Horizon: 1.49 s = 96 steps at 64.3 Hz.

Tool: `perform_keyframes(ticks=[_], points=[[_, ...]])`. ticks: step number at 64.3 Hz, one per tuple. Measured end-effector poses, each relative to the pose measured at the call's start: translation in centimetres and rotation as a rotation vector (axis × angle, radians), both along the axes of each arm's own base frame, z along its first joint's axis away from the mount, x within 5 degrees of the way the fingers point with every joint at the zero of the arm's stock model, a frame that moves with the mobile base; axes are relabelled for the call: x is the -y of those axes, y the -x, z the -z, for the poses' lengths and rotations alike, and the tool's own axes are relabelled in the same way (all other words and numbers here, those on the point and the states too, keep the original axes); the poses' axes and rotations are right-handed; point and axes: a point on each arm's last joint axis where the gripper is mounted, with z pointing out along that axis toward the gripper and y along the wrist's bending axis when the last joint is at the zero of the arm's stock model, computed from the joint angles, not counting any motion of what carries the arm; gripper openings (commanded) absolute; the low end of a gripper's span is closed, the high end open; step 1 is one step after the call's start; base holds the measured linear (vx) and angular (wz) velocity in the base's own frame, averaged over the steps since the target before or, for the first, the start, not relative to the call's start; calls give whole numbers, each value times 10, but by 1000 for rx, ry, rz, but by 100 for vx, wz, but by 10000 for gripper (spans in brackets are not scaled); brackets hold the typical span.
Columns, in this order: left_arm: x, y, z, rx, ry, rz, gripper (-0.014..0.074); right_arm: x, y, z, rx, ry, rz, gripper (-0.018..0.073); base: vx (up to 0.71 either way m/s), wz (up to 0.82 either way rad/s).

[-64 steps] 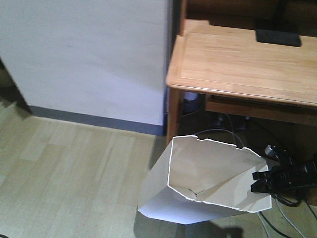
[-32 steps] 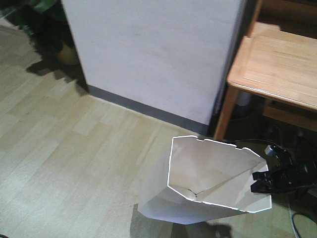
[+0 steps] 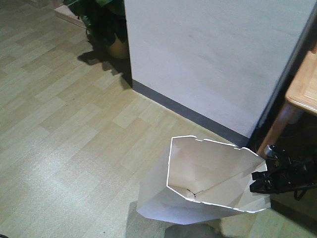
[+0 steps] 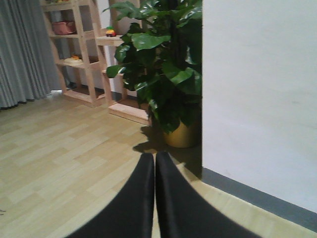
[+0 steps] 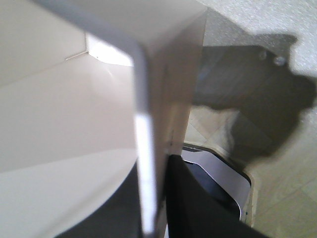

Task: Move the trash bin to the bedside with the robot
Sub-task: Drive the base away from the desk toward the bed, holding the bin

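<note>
The trash bin [image 3: 208, 171], white with a cream inside and a notched angular rim, hangs tilted above the wood floor at the bottom of the front view. My right gripper [image 3: 260, 182] is shut on its right rim. In the right wrist view the bin's wall [image 5: 143, 124] runs edge-on between the right gripper's [image 5: 153, 161] black fingers [image 5: 193, 203], one inside and one outside. My left gripper [image 4: 154, 154] is shut on nothing, its tips pressed together above the floor; it does not show in the front view. The bedside is out of view.
A white wall [image 3: 213, 59] with a grey skirting board juts out behind the bin. A potted plant [image 4: 163, 69] in a gold pot stands at the wall's corner [image 3: 106, 20]. Wooden shelves [image 4: 79, 49] and a curtain [image 4: 20, 49] lie further left. A desk corner [image 3: 303, 94] shows at right.
The front view has swung left: the desk has slid to the right edge, the wall and plant have come in. Bin and right gripper keep their place in the frame.
</note>
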Motion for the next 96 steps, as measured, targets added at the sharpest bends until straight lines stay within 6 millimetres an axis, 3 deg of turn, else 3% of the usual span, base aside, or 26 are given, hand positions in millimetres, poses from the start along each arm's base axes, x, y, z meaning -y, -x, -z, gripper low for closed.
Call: perform_keyframes(ticks=[96], points=[[0,0,0,0,0,0,-6,1,0,0,-1,5,5,-6,13,50]])
